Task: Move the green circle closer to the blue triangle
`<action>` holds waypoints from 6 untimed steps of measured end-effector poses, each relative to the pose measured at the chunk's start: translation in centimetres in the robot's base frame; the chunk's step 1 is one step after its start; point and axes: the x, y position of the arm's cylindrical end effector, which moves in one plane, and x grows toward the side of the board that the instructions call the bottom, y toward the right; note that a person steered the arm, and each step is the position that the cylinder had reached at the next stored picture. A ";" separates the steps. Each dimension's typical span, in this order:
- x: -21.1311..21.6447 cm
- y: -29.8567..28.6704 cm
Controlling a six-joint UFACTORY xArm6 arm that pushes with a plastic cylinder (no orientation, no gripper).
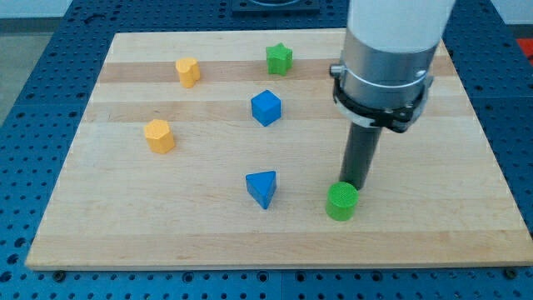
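While my tip [357,182] touches green circle [342,201]; blue triangle [261,188] left; no jaws.

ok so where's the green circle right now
The green circle sits near the board's bottom edge, right of centre, with the blue triangle to its left and my tip just behind it.

Pale wooden board [466,167] carries six blocks: green cylinder [341,202], blue triangle [261,188], blue cube [266,107], green star [279,59], two orange blocks [188,72] [158,136] at the view's left.
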 end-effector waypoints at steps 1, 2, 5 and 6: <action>0.2 5.8; 3.8 8.0; 4.3 3.5; 4.0 3.1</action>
